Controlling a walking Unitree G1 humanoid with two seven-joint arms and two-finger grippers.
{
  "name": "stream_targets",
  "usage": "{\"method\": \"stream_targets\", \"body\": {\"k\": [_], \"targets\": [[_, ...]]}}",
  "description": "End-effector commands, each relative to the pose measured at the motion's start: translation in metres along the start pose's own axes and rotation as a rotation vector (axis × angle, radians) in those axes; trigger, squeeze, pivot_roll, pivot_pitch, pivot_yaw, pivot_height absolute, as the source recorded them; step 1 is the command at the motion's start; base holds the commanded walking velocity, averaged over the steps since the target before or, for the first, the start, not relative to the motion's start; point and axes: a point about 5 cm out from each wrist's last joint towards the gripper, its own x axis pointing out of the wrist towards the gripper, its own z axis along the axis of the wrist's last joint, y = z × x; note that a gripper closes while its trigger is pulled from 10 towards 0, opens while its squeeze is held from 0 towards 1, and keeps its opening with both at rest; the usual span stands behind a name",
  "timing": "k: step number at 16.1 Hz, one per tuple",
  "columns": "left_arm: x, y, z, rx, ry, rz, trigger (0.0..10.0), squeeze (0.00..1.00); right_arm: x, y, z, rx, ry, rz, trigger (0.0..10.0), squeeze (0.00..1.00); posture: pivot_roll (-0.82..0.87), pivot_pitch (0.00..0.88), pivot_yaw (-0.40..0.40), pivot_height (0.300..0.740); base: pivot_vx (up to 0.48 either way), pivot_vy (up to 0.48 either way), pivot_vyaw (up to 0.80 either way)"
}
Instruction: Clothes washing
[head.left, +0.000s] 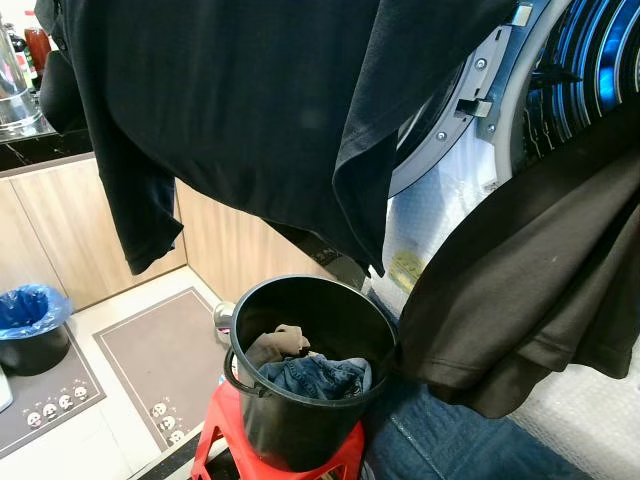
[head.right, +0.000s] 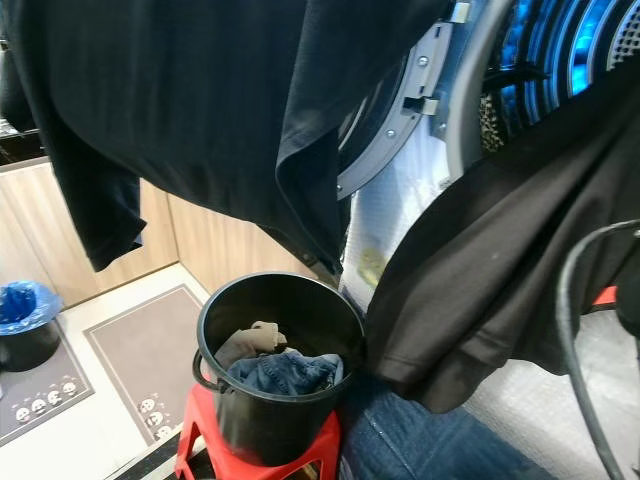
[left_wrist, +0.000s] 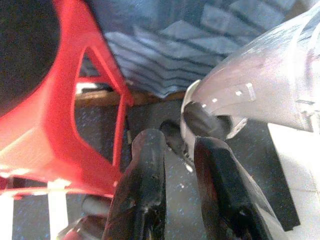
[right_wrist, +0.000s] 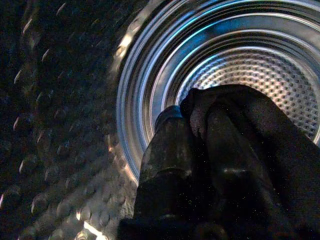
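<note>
right gripper (right_wrist: 200, 125) fingers clamped on black shirt (head.left: 520, 300) at drum (right_wrist: 240, 75) mouth | push deep, then let go | left gripper (left_wrist: 180, 150) low by stool (left_wrist: 60, 125), fingers slightly apart, empty | jeans in bucket (head.left: 300, 420) next

Clothes (head.left: 310, 370) in bucket (head.left: 300, 420) on stool (head.left: 215, 440), washer drum (head.left: 590, 60) behind-right.

Light wood cabinets (head.left: 70, 235) under a dark counter (head.left: 35, 150); pale tiled floor (head.left: 60, 445) with grey mats (head.left: 165, 355).
</note>
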Motion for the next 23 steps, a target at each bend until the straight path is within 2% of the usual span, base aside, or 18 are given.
{"method": "stream_targets", "body": {"k": [1,2,3,7,8,10,12,15,19,23], "targets": [[-0.003,-0.013,-0.013,-0.013,0.048,-0.035,10.0,0.0,0.0,0.003,0.001,-0.044,0.008,0.029,10.0,0.0,0.03,0.0,-0.166,0.74,0.0,0.0,0.0],[-0.003,-0.015,-0.014,-0.016,0.047,-0.039,10.0,0.0,-0.001,0.005,-0.005,-0.065,0.036,0.048,10.0,0.0,0.02,0.0,-0.168,0.74,0.0,0.0,0.0],[-0.005,-0.021,-0.017,-0.028,0.047,-0.047,10.0,0.0,-0.003,0.005,-0.022,-0.129,0.113,0.083,10.0,0.0,0.02,0.0,-0.169,0.74,0.0,0.0,0.0],[-0.007,-0.027,-0.02,-0.042,0.048,-0.045,10.0,0.0,-0.004,-0.004,-0.03,-0.173,0.139,0.052,10.0,0.0,0.02,0.0,-0.17,0.74,0.0,0.0,0.0],[-0.008,-0.023,-0.025,-0.061,0.063,0.027,10.0,0.0,-0.004,-0.008,-0.034,-0.183,0.159,0.052,10.0,0.0,0.02,0.012,-0.17,0.74,0.0,0.0,0.0],[-0.01,-0.017,-0.028,-0.079,0.074,0.094,10.0,0.0,-0.004,-0.01,-0.036,-0.196,0.168,0.048,10.0,0.0,0.02,0.017,-0.166,0.74,0.0,0.0,0.0],[-0.018,0.003,-0.04,-0.115,0.128,0.264,10.0,0.0,-0.005,-0.022,-0.043,-0.209,0.192,0.025,10.0,0.0,0.02,0.031,-0.157,0.74,0.0,0.0,0.0],[-0.025,0.023,-0.047,-0.202,0.153,0.374,10.0,0.0,-0.005,-0.026,-0.046,-0.207,0.2,0.023,10.0,0.0,0.02,0.036,-0.141,0.74,0.0,0.0,0.0],[-0.025,0.033,-0.046,-0.301,0.145,0.402,10.0,0.0,-0.006,-0.04,-0.051,-0.245,0.222,-0.043,10.0,0.0,0.01,0.033,-0.119,0.74,0.0,0.0,0.0],[-0.025,0.029,-0.051,-0.294,0.181,0.372,10.0,0.0,-0.008,-0.075,-0.055,-0.363,0.257,-0.194,10.0,0.0,-0.01,0.044,-0.093,0.74,0.0,0.0,0.0]]}}
